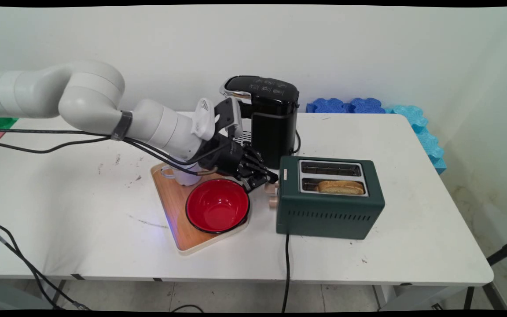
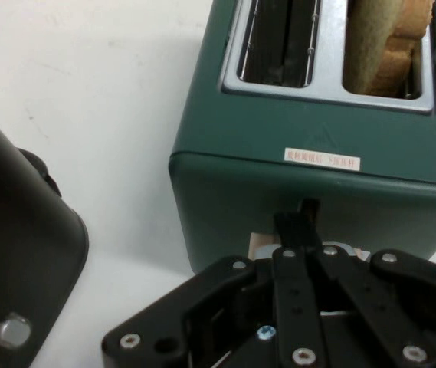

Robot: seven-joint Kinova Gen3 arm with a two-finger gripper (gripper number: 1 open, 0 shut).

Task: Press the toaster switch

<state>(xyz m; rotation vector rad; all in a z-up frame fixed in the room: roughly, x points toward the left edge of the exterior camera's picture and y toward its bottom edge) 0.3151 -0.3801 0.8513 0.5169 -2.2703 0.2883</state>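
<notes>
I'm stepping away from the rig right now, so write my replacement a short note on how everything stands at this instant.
End effector: low at the green toaster's left end, fingers together at its lever slot, just above the beige knobs.
Toaster: one slice of toast stands in the near slot; the far slot is empty.
Behind the arm: black coffee machine.
Left of the toaster: wooden tray carrying a red bowl and a white mug, the mug partly hidden by the arm.
Whether the lever is pressed down cannot be told.
</notes>
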